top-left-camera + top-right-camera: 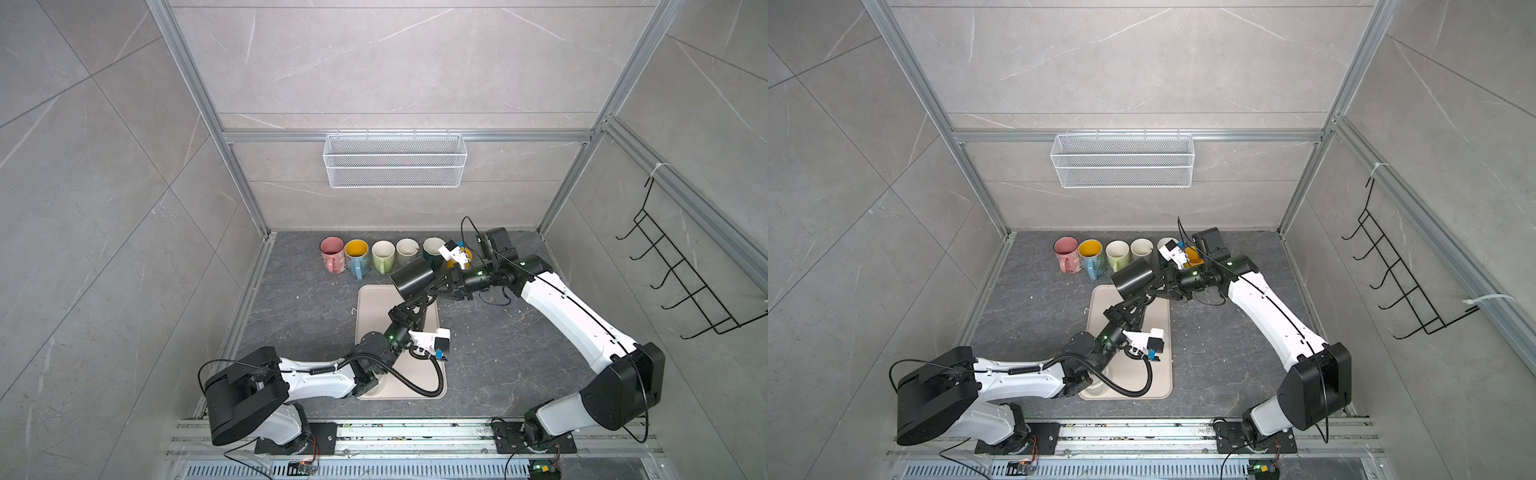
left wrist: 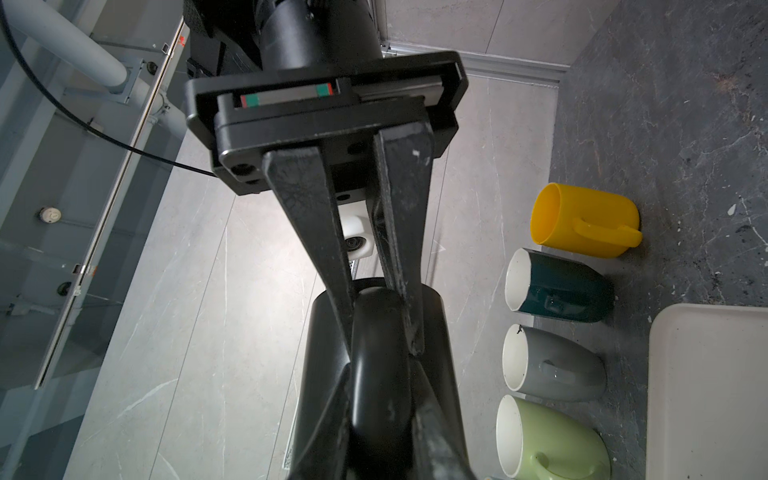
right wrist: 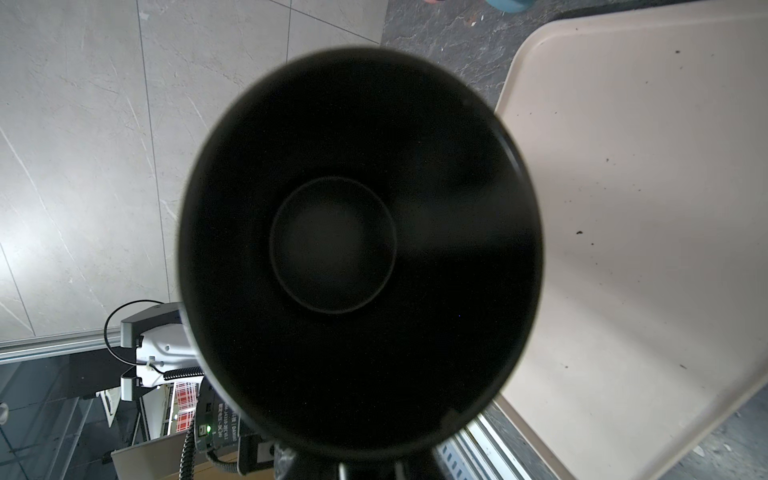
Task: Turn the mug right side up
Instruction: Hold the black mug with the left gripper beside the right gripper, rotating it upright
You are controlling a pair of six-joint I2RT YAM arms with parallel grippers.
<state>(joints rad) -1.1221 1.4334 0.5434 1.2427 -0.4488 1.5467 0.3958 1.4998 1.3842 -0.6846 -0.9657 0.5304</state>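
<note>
Black mug (image 3: 361, 249), aloft on its side with its mouth facing the right claw (image 2: 384, 330), was clamped by the handle (image 2: 374, 307) in the left claw (image 2: 382, 363) while the right claw pinched that same handle, seemingly a handover to upright it above the tray (image 1: 372, 328) below both.

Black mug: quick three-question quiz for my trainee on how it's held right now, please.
1. True or false: the black mug rests on the tray.
2. The left gripper and right gripper both clamp the mug's: A rim, B handle, C base.
3. Fill in: the mug's open mouth faces the ___ wrist camera.
Key: 1 false, it is held in the air; 2 B; 3 right.
</note>
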